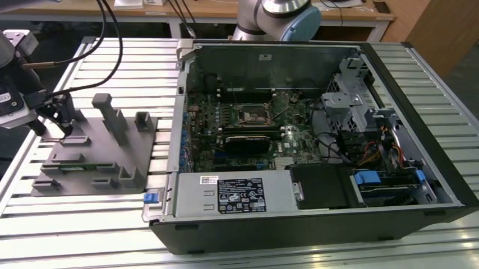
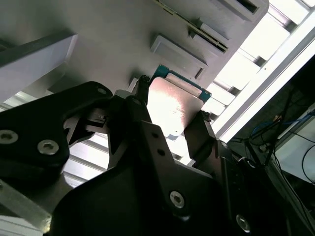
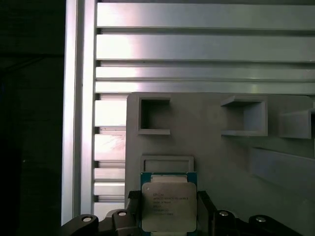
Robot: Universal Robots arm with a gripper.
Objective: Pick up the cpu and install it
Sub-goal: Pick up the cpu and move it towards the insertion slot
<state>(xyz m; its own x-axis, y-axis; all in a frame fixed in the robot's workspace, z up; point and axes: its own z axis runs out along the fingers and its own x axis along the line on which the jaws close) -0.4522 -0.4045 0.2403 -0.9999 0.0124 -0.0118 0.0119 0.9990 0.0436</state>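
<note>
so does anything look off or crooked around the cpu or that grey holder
Nothing stands out. The cpu sits square in the gripper, its edges parallel to those of the grey holder beneath it, with no damage visible. The holder lies flat on the slatted table.

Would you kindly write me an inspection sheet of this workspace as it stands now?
Surface: slatted aluminium table carrying a grey plastic holder and an open computer case.
Job's things: the cpu sits between the gripper's fingers, over the holder; the black socket lies on the board inside the case.
Clutter: a green memory stick in the holder; papers and loose items on the desk behind.
Gripper: the gripper is shut on two opposite edges of the cpu, at the exterior view's left.
Cables: black cables hang towards the arm; coloured wires run inside the case.
Surroundings: a wooden desk and a grey and blue arm joint behind the case.
</note>
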